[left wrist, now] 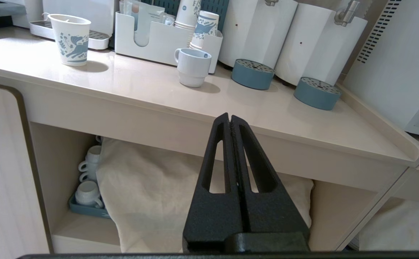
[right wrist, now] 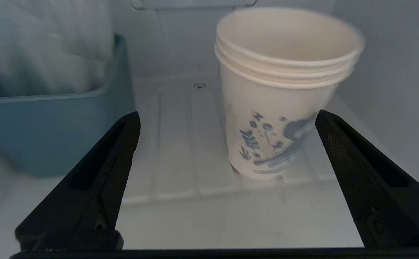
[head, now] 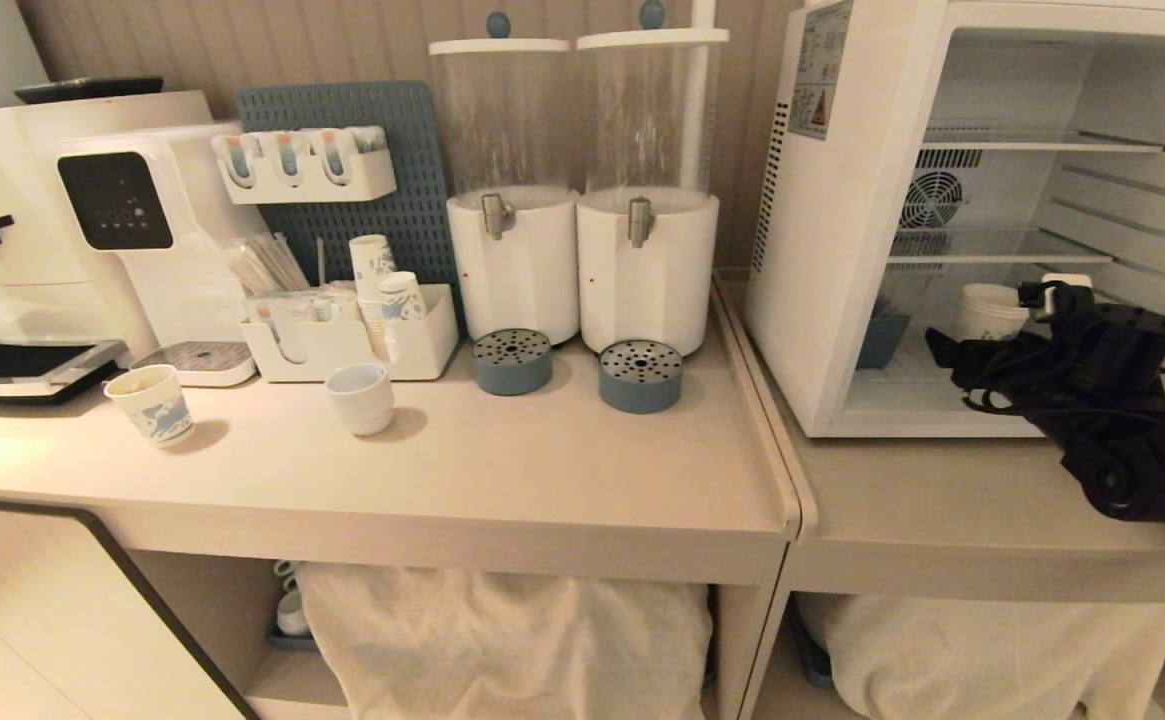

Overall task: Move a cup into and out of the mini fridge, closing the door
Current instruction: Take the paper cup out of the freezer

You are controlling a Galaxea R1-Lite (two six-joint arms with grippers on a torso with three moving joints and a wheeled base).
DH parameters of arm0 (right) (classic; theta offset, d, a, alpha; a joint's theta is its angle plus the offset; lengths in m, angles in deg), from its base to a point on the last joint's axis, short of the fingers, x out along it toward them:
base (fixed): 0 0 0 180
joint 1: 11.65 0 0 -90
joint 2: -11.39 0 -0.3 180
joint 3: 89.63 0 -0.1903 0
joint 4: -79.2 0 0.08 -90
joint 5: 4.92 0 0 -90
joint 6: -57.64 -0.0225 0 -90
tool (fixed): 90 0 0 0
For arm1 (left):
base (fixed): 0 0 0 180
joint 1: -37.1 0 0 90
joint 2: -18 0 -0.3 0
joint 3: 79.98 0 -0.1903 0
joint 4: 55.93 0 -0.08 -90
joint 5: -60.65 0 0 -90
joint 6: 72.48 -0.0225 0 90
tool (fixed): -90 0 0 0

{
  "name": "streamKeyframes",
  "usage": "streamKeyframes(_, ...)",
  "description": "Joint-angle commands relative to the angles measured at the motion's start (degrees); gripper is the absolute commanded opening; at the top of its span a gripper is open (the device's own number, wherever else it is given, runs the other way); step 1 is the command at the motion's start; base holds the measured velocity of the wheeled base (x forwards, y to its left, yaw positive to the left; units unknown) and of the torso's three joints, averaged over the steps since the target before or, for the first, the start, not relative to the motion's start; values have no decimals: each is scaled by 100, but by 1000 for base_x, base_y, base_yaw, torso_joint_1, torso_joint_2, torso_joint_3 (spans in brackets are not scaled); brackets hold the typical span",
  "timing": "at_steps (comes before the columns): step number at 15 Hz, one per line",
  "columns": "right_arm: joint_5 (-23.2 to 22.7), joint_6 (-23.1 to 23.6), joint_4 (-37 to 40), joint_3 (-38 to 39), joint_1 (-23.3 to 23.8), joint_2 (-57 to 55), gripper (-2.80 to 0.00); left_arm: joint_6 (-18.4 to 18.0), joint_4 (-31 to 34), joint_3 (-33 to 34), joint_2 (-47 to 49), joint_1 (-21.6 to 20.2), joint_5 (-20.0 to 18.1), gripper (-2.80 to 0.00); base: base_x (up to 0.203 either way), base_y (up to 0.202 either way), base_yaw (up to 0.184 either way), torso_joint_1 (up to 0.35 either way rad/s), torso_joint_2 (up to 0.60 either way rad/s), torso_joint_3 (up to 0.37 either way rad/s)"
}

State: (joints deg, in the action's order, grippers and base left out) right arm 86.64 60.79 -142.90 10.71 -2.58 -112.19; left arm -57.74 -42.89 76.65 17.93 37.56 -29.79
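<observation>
Right jaws (right wrist: 227, 118) wide apart, cup (right wrist: 281, 93) between, fridge floor (right wrist: 180, 144) beneath.

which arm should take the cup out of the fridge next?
Right. The right gripper is already inside the mini fridge, jaws open toward the cup on its floor. The left gripper is shut, hanging below the counter edge, away from the fridge.

The right claw (right wrist: 227, 151) has matte black, wedge-shaped fingers with finely textured inner faces. The left claw (left wrist: 231, 120) is the same black, with long slots through each finger.
</observation>
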Motion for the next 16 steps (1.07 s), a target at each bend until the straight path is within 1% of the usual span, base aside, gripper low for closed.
streamKeyframes(1, 2, 1, -19, -269, 70, -341, 0, 12, -5, 229, -19, -2, 0, -280, 0, 0, 0, 0, 0, 0)
streamKeyframes(5, 2, 2, 201, -885, 329, -809, 0, 12, -5, 229, -19, -2, 9, -280, 0, 0, 0, 0, 0, 0)
streamKeyframes(7, -5, 3, 443, -1143, 440, -913, 0, 13, -5, 229, -19, -2, 9, -280, 0, 0, 0, 0, 0, 0)
streamKeyframes(11, -32, 61, 821, -1772, 451, -1152, 0, 12, -5, 229, -19, -2, 9, -280, 0, 0, 0, 0, 0, 0)
streamKeyframes(13, -125, 63, 981, -1944, 425, -1241, 0, 12, -5, 229, -19, -2, 9, -280, 0, 0, 0, 0, 0, 0)
streamKeyframes(16, -138, 63, 1001, -2132, 395, -1397, 0, 12, -5, 229, -19, -2, 9, -280, 0, 0, 0, 0, 0, 0)
